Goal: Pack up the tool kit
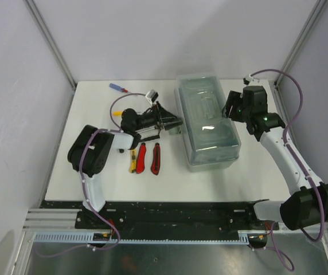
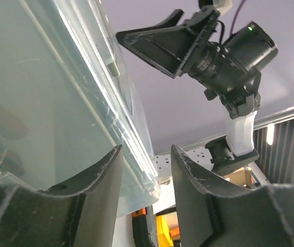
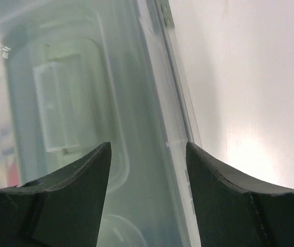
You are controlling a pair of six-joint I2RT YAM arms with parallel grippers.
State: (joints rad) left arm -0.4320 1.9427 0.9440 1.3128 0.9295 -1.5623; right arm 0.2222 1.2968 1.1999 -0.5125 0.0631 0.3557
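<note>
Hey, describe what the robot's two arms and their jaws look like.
Both the left arm and the right arm have white links between bulky black joint housings, each trailed by a thin purple cable. A small green light glows on the right wrist. The jaws are matte black, tapered wedges with scuffed, pale edges.

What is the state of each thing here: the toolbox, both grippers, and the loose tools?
toolbox: shut
left gripper: open, at the toolbox's left rim
right gripper: open, at the toolbox's right rim
red knives: lying on the table, not packed
screwdriver: lying on the table, not packed
</note>
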